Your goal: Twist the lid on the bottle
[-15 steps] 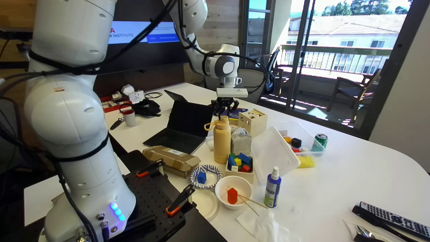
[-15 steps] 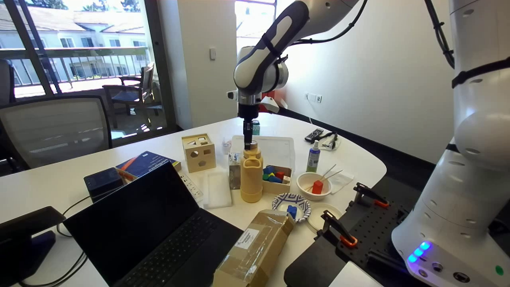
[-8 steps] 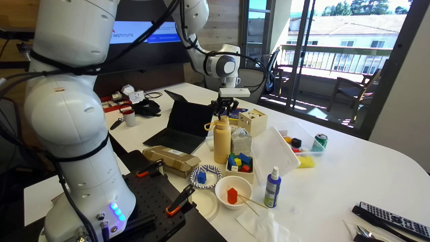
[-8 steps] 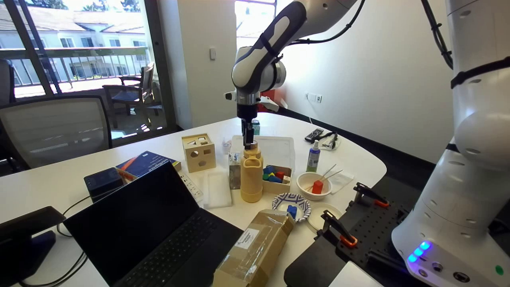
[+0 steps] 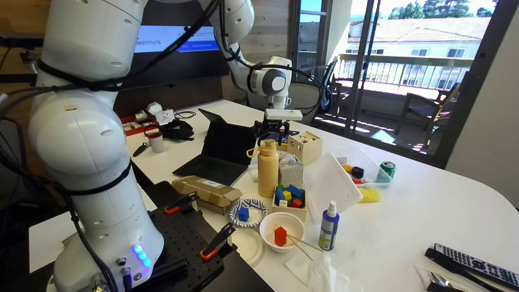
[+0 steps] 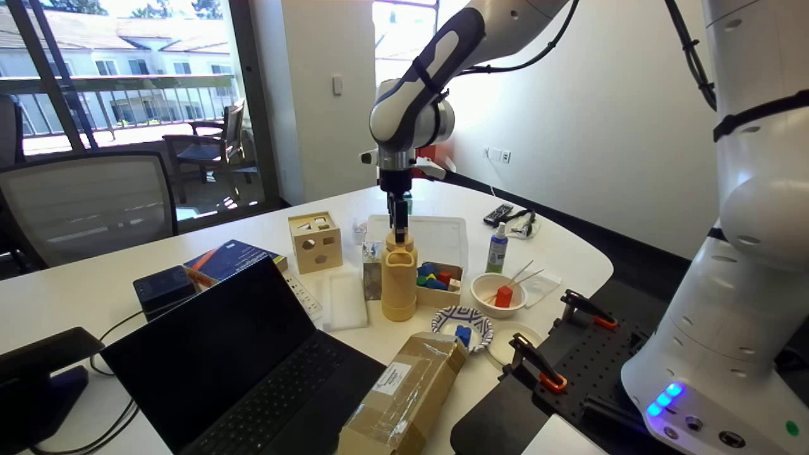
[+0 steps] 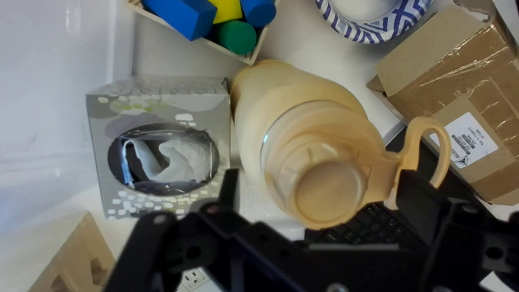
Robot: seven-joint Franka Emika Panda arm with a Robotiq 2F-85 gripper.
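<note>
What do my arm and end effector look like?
The arm is white and rounded, with black straps and cables; three blue lights and a green dot mark its base. The end effector is black with two jointed fingers, below a white bar.

Strong daylight enters through the glass door (image 5: 405,77), brightening the white surface (image 5: 405,227). In the wrist view, the tool (image 7: 319,177) looks dark and out of focus.

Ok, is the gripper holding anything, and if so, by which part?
Nothing is held: the gripper is open, its fingers spread wider than the lid of the yellow bottle. Whether one touches the carry loop can't be told.
</note>
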